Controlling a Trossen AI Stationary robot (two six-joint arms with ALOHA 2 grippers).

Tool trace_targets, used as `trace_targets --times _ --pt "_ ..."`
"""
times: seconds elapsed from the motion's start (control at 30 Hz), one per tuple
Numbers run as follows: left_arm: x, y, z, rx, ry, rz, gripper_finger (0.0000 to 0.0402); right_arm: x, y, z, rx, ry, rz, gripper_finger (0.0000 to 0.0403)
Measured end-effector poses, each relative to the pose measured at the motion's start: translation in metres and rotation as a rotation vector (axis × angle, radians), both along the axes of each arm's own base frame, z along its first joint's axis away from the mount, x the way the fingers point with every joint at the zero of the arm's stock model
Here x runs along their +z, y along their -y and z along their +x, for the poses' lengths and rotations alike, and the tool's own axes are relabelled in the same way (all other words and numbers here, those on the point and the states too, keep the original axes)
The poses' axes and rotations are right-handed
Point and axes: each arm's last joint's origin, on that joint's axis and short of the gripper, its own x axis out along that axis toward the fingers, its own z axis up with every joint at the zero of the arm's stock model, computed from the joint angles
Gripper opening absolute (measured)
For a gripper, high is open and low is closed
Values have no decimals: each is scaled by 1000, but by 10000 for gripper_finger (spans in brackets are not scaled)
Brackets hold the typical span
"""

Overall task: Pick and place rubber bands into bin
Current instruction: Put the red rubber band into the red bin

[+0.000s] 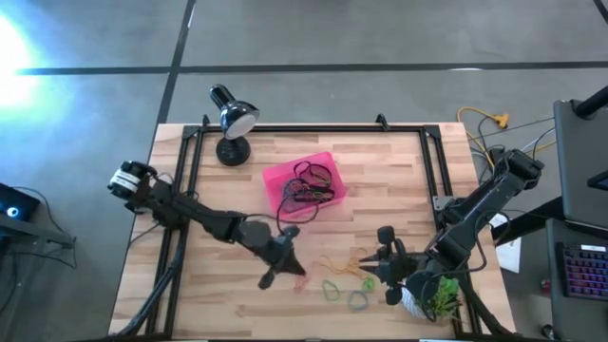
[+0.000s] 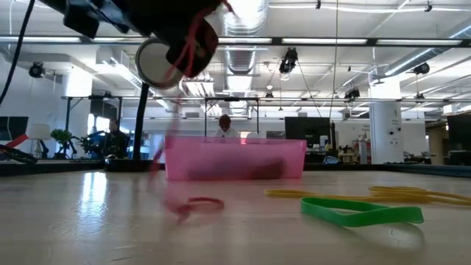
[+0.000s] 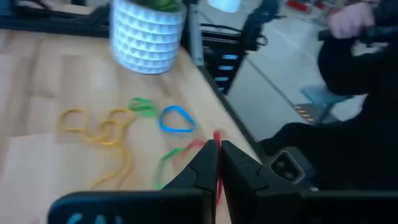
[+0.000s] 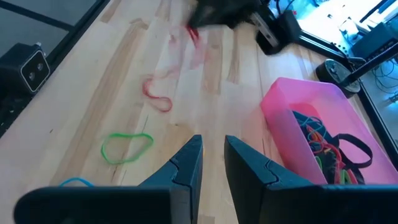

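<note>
The pink bin (image 1: 302,185) sits mid-table with several rubber bands (image 4: 323,140) inside. Loose bands lie near the table's front: yellow (image 1: 342,264), green (image 1: 332,288), blue (image 3: 176,119) and a red one (image 4: 157,96). My left gripper (image 1: 290,266) hovers above the wood in front of the bin, shut on a red rubber band (image 2: 190,46). To its right, by the white plant pot, my right gripper (image 4: 212,149) hangs above the table, its fingers a little apart with nothing between them. My left gripper pinches a strand of the red rubber band (image 3: 217,177) between its two fingers. The fingers slant slightly downward, coming from the table's left. The band dangles from the fingers (image 2: 184,55), slack; whether its lower end reaches the wood I cannot tell.
A black desk lamp (image 1: 233,119) stands at the far left of the table. The white plant pot (image 1: 427,294) is at the near right corner. A black frame (image 1: 190,161) borders the wood. A person (image 3: 360,56) sits beyond the table's near edge.
</note>
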Motion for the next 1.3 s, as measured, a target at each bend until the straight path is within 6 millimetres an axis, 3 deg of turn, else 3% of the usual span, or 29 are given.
trace_targets --times 0.17,0.33,0.7,1.0,1.17,1.3 --pt "-3 -4 0 82 -25 -4 0 0 0 0 0 -2 -2 57" --pt "-10 -16 -3 397 -72 183 0 0 0 0 0 -1 -1 57" --pt "2 -70 8 522 -6 345 0 0 0 0 0 -1 -1 57" --pt "-2 -124 7 664 -92 407 0 -1 0 0 0 -4 -4 57" --pt "-9 -141 3 701 -182 430 2 -1 0 0 0 -5 -5 57" --pt "-13 -142 0 694 -231 447 33 -1 0 0 0 -6 -6 57"
